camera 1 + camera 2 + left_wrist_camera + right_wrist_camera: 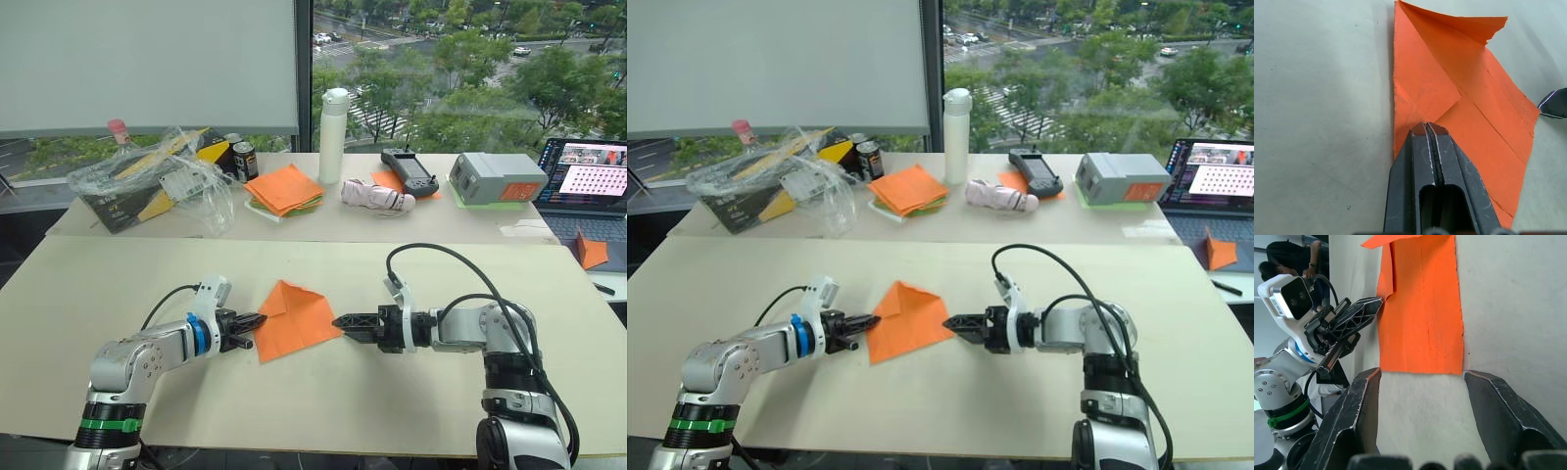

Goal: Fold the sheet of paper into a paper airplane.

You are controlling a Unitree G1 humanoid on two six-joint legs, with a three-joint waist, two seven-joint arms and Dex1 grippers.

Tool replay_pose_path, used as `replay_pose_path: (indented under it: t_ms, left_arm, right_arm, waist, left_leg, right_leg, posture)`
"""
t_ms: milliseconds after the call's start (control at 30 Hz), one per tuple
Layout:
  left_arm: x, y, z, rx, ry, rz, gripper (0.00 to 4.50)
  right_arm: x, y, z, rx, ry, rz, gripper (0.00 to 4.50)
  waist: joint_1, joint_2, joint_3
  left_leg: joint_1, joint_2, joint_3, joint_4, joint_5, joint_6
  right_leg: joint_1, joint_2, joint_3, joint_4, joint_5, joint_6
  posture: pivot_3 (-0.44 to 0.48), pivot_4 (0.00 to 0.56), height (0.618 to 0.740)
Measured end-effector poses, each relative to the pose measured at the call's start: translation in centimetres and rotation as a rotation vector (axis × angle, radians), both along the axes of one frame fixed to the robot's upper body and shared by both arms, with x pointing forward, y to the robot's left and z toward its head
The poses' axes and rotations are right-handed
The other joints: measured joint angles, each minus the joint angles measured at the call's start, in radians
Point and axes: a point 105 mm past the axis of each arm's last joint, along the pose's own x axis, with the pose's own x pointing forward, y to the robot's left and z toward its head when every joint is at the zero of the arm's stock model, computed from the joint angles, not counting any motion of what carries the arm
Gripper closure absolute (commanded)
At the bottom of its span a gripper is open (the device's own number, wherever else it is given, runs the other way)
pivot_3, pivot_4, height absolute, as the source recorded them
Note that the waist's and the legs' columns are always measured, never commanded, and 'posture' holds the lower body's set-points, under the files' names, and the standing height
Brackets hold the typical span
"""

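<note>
The sheet of paper (295, 318) lies on the near table between my two grippers, bright orange, with one corner folded in so a creased flap (1425, 83) rises to a point at its far end. My left gripper (257, 321) is shut, and its fingertips (1426, 129) rest on the paper's left edge. My right gripper (338, 321) is open just off the paper's right edge. In the right wrist view its fingers (1364, 396) stand wide apart, short of the paper (1422, 308).
On the far table stand a stack of orange and green sheets (284, 189), a white bottle (334, 135), a plastic bag (157, 176), a can (245, 160), a handheld controller (409, 172), a grey box (495, 177) and a laptop (588, 186). A small orange folded piece (590, 251) lies at the right.
</note>
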Motion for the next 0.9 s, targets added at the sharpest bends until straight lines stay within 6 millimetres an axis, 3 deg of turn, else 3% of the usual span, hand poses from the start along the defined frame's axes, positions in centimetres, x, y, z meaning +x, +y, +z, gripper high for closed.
replay_pose_path:
  t_ms: [900]
  left_arm:
    - [0.0,0.0,0.0,0.0,0.0,0.0,4.5]
  right_arm:
    - [0.0,1.3,-0.1,0.019,0.006,0.001,1.52]
  waist:
    - [0.0,0.0,0.0]
  left_leg:
    - [0.0,0.0,0.0,0.0,0.0,0.0]
  right_leg:
    - [0.0,0.0,0.0,0.0,0.0,0.0]
  posture:
    - [0.0,0.15,0.74]
